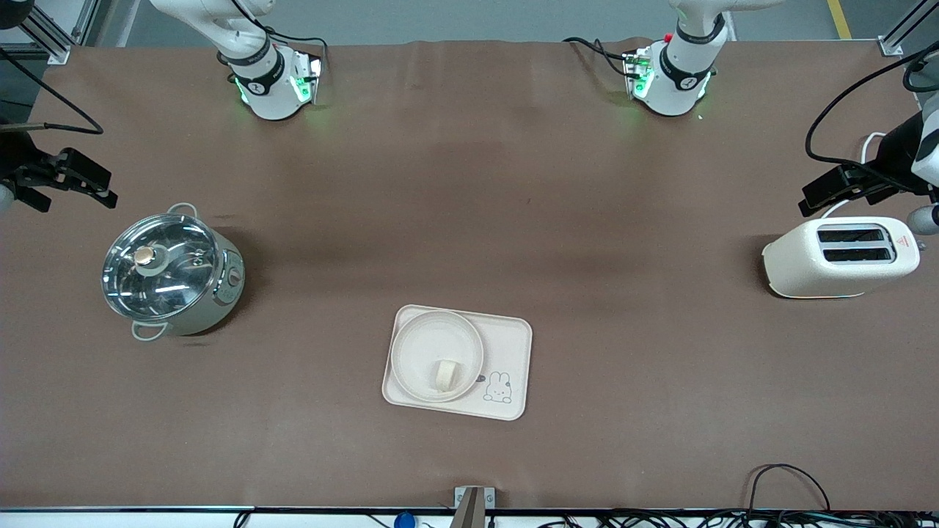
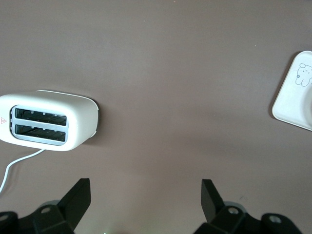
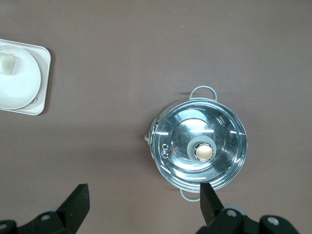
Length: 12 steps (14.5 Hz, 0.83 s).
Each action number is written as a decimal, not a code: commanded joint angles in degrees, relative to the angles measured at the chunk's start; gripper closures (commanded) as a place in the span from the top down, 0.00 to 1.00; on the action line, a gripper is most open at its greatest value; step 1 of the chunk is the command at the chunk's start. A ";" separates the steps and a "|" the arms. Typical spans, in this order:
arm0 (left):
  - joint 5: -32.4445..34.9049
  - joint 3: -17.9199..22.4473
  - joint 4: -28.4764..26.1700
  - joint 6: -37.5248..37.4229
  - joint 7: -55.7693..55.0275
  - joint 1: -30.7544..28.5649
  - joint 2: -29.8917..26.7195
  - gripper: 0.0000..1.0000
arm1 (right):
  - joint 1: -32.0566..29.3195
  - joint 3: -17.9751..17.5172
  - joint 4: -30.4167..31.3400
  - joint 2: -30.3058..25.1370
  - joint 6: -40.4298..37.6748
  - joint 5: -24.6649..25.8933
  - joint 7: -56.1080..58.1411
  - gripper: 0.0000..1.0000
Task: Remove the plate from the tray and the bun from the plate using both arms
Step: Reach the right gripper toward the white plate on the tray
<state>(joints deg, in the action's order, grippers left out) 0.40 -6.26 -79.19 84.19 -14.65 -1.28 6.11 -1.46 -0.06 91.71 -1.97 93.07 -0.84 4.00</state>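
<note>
Your only markings: a rabbit drawing on the tray (image 1: 513,345) and a red warning triangle on the toaster (image 1: 807,271); no readable words. The plate (image 1: 418,345) sits on the tray, the bun (image 1: 444,375) on it. Your left gripper (image 2: 146,195) hangs over bare table by the toaster, fingers spread wide, holding nothing. Your right gripper (image 3: 145,200) hovers by the lidded pot (image 3: 200,146), equally wide, empty. The right wrist view catches the plate; the left wrist view only the tray's corner.

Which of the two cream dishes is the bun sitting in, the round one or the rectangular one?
The round plate: the bun lies inside its rim. The rectangular rabbit tray only carries the plate.
</note>
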 commanded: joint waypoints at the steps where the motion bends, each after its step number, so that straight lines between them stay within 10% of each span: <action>1: 0.74 0.02 1.67 -0.78 0.24 0.22 0.66 1.00 | -1.00 -0.82 -0.04 -0.05 -0.35 -0.74 -0.66 1.00; 9: 0.74 0.02 1.76 -0.69 0.24 0.05 0.66 1.00 | 0.31 -0.99 0.40 5.12 -4.90 -1.35 -0.30 1.00; 12: 0.74 0.02 1.76 -0.70 0.24 0.13 0.75 1.00 | 1.90 -0.90 0.23 11.61 -2.65 -13.01 -0.92 1.00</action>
<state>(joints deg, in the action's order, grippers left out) 0.40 -6.23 -79.03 84.19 -14.65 -1.32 6.14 -0.28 -0.75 92.79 5.10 89.28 -8.23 3.98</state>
